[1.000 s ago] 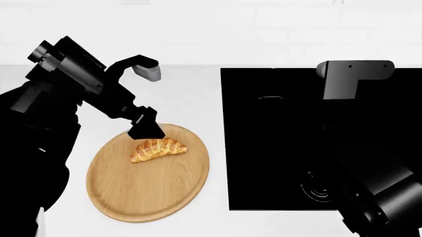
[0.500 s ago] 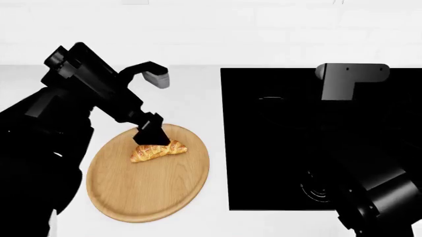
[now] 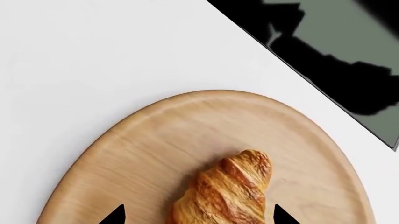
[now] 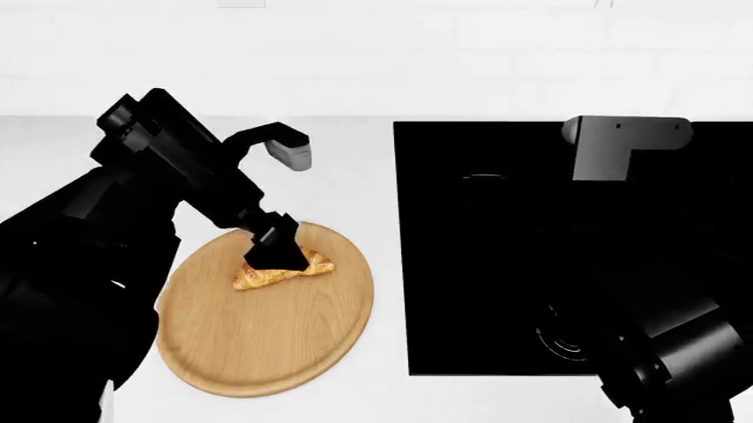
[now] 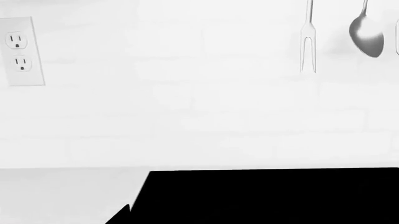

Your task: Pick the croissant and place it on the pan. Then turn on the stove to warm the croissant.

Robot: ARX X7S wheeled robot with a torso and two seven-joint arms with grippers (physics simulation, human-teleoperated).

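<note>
The golden croissant [image 4: 291, 270] lies on a round light-wood board [image 4: 264, 339] on the white counter. My left gripper [image 4: 274, 250] hangs right over it. In the left wrist view the gripper [image 3: 199, 215] is open, and its two black fingertips [image 3: 115, 215] stand on either side of the croissant [image 3: 227, 189] without touching it. The black stove [image 4: 565, 256] fills the right side, with a dial mark [image 4: 566, 336] near its front edge. The pan does not stand out against the black. My right gripper [image 5: 199, 217] is over the stove, with one fingertip [image 5: 124, 213] far off centre.
A white tiled wall stands behind the counter, with an outlet [image 5: 24, 51], a hanging fork [image 5: 307, 44] and a spoon [image 5: 366, 30]. The grey mount of my right arm [image 4: 623, 141] sits above the stove's back half. White counter lies between the board and the stove.
My left arm has moved right and down, taking the open gripper from behind the croissant to directly over it. The right arm has barely moved.
</note>
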